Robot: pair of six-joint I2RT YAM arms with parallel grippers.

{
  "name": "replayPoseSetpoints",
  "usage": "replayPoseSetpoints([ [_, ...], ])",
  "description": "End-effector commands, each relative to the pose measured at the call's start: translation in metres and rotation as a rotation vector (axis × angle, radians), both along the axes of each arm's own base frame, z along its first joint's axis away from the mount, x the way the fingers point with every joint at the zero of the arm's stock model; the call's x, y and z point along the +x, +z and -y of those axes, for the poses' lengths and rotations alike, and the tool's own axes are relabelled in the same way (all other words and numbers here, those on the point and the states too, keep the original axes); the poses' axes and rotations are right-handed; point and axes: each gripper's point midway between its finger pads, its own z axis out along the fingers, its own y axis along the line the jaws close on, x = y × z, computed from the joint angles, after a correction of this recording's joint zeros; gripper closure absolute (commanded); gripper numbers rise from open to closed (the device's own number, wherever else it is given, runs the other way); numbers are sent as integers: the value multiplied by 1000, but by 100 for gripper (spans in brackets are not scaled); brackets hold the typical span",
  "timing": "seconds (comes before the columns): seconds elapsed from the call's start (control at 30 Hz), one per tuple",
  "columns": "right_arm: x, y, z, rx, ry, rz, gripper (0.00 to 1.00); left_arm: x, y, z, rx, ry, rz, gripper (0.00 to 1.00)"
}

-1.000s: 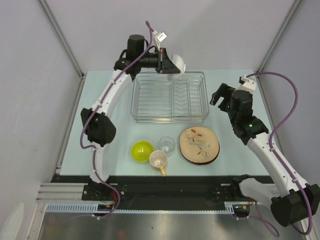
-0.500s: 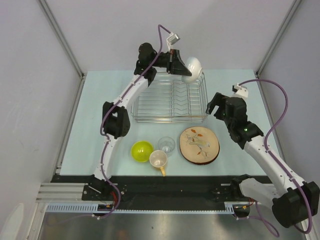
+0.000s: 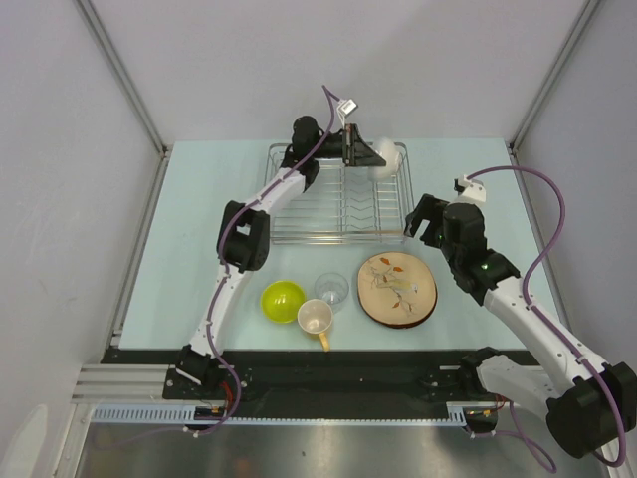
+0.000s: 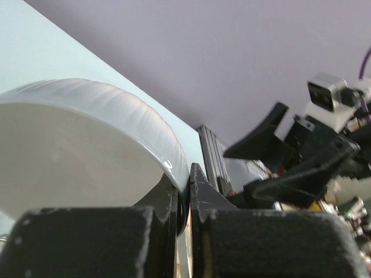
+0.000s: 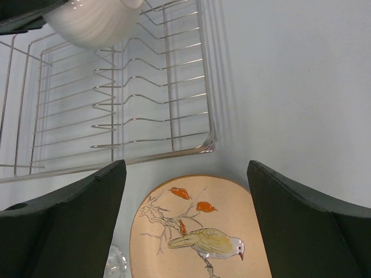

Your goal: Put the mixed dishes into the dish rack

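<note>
My left gripper (image 3: 364,151) is shut on the rim of the white bowl (image 3: 387,156) and holds it tilted over the far right corner of the chrome dish rack (image 3: 289,237). In the left wrist view the fingers (image 4: 200,191) pinch the bowl's wall (image 4: 75,133). My right gripper (image 3: 422,217) is open and empty, above the table between the rack and the wooden plate with a bird and leaves (image 3: 396,287). The lime-green bowl (image 3: 282,299), clear glass (image 3: 331,289) and yellow-orange mug (image 3: 317,319) stand in front of the rack. A dark-brown edge shows under the wooden plate.
The right wrist view shows the rack's front rail (image 5: 174,152), the white bowl (image 5: 93,23) above its far side, the wooden plate (image 5: 197,231) below the open gripper (image 5: 185,171) and the glass (image 5: 116,260). Grey walls enclose the table.
The left arm has carried the white bowl right and down to the rack's far right corner. The right gripper has moved left and nearer, toward the wooden plate.
</note>
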Motion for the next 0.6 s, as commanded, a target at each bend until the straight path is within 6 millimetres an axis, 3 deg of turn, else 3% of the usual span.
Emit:
replayPoseSetpoints([
  [0.0,5,13,-9,37,10,58,9,14,47,9,-135,144,143,100],
  [0.3,3,13,-18,55,31,64,10,45,30,30,-93,359,77,100],
  [0.57,0,26,-19,75,36,98,10,40,5,39,-42,386,31,100],
])
